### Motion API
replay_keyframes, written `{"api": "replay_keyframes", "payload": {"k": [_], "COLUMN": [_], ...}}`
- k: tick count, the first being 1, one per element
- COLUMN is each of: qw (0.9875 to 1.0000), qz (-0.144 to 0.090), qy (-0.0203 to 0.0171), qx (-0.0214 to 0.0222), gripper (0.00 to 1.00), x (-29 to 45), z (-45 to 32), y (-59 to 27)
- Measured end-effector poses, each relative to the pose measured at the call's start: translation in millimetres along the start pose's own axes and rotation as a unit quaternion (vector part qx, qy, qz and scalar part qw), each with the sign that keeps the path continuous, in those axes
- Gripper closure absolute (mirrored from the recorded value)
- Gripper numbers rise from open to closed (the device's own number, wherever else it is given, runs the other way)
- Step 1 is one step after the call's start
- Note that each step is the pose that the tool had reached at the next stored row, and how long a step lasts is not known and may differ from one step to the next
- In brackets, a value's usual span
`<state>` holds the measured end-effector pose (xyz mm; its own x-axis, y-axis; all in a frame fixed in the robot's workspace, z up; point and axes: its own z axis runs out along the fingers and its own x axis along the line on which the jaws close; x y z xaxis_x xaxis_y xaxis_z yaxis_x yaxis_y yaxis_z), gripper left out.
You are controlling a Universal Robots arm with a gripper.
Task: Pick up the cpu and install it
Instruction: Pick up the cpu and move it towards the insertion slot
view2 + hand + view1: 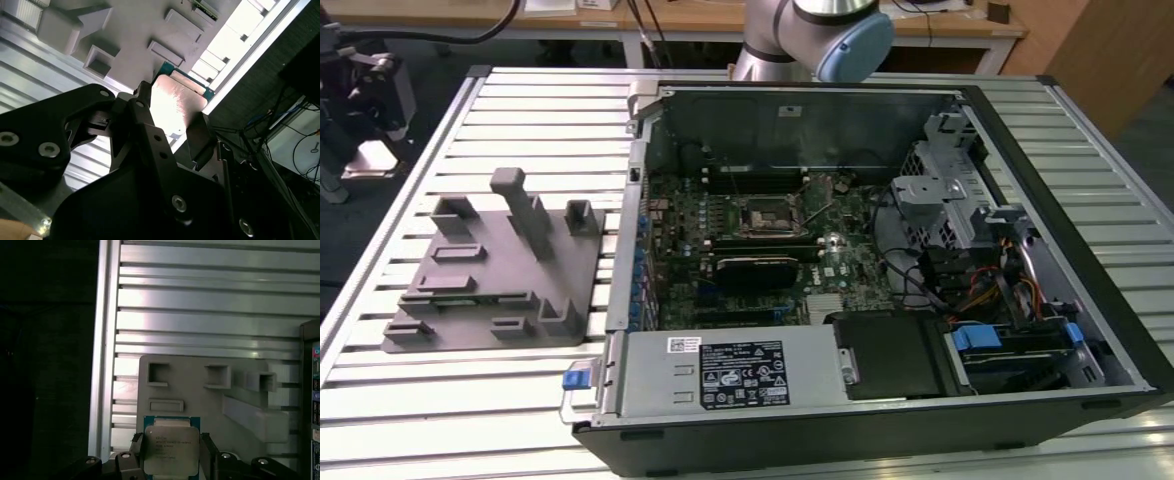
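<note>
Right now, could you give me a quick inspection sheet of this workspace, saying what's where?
Surface: slatted metal table, carrying a tray and a computer case.
Job's things: cpu between the gripper's fingers, over the grey tray in both wrist views; open computer case with its motherboard exposed.
Clutter: grey tray with upright posts, beside the case on the exterior view's left.
Grippers: gripper shut on the cpu.
Cables: coloured wire bundle inside the case, on the exterior view's right.
Surroundings: wooden desk behind the table; robot arm at the table's far edge.
</note>
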<state>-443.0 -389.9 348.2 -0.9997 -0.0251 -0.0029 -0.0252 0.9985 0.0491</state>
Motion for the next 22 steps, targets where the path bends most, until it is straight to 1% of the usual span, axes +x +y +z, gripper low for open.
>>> {"api": "replay_keyframes", "payload": {"k": [9, 22], "qw": [1.0, 1.0], "qz": [0.0, 0.0], "qy": [0.0, 0.0], "qx": [0.0, 0.0], "gripper": [0.47, 0.47], "x": [-0.2, -0.4], "z": [-13.4, -31.7], "y": [4.8, 9.5]}}
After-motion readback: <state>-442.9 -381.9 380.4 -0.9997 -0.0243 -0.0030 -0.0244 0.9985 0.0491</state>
